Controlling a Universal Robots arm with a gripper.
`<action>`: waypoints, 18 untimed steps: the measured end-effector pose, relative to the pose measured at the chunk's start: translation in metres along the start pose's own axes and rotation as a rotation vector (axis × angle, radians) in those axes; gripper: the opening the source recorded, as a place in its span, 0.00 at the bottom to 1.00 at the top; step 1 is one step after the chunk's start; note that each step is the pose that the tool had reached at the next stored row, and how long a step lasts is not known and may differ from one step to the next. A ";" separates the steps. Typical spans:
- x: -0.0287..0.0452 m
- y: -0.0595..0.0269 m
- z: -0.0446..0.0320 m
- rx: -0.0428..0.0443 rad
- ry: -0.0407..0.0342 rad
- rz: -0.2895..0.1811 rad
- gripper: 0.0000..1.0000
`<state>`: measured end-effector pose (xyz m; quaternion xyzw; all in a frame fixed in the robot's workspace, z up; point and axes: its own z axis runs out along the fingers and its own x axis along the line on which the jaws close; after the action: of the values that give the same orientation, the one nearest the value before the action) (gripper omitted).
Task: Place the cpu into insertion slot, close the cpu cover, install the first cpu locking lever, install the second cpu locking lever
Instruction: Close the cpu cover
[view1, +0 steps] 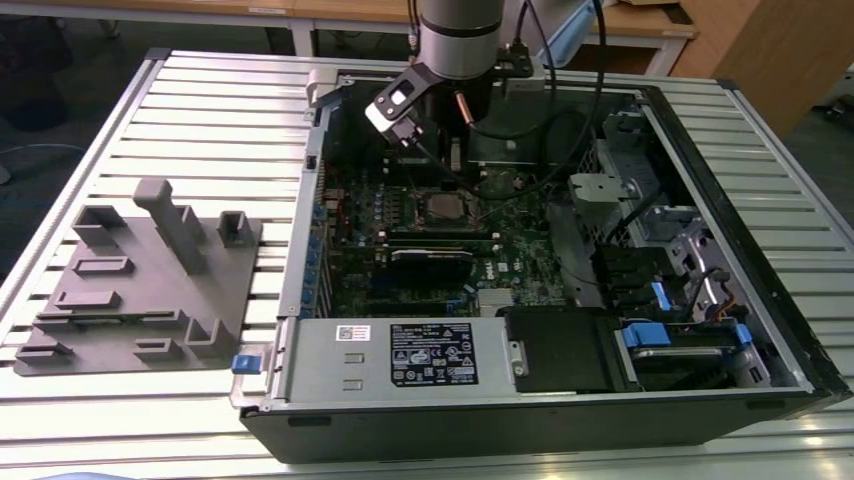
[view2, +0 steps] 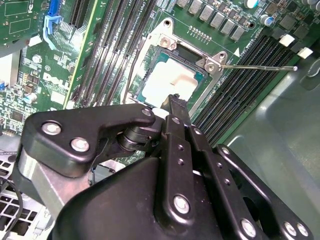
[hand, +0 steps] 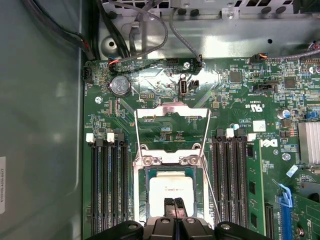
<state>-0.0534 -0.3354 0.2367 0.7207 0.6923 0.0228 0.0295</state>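
Wooden desks (view1: 641, 30) line the room behind a slatted metal table (view1: 200, 110). An open PC case (view1: 534, 435) lies across the table's centre to its edge at the exterior view's right. A grey fixture (view1: 147, 290) sits near the opposite edge. Inside the case is the green motherboard (view1: 387, 215). The cpu (hand: 170, 187) is seated in the insertion slot (hand: 139, 192), approx. mid-board. The gripper (hand: 174, 204) has its fingers pressed together, tips just over the cpu's edge. Contact can't be told.

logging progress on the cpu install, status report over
Gripper shut, low over the cpu. It lies in the insertion slot. The cpu cover stands open. Nothing in the way.
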 end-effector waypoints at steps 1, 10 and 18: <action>0.0000 0.0000 -0.0002 -0.0001 0.0002 0.000 0.11; 0.0000 0.0002 -0.0033 0.0000 0.0001 0.000 0.11; 0.0000 0.0007 -0.0086 -0.0002 0.0003 0.000 0.11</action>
<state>-0.0534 -0.3354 0.2453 0.7207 0.6922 0.0230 0.0295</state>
